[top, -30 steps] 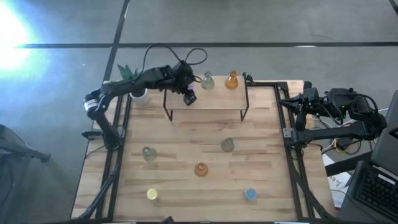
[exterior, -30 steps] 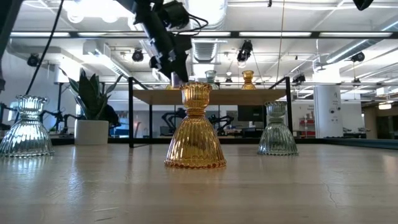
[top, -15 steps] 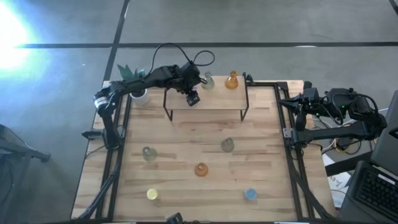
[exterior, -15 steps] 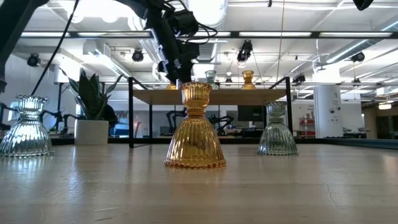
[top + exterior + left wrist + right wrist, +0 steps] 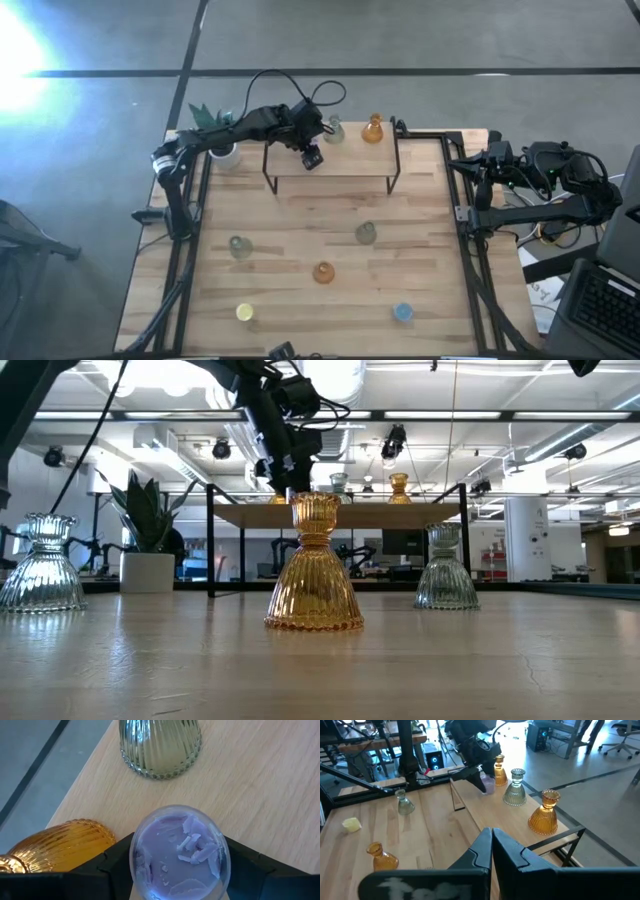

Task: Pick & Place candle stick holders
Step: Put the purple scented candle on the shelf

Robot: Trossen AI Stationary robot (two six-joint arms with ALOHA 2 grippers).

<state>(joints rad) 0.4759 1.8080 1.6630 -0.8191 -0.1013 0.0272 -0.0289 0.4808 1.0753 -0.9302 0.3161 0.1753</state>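
Both wrist views show left pincer [image 5: 177, 870] gripping purple candle [image 5: 179, 851].

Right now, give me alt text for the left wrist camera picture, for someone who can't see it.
A purple wax candle in a clear cup, seen from above, sits between the left gripper's dark jaws over a light wooden shelf. A grey-green ribbed glass holder stands on the shelf beyond it, and an amber ribbed glass holder is beside it near the shelf's edge.
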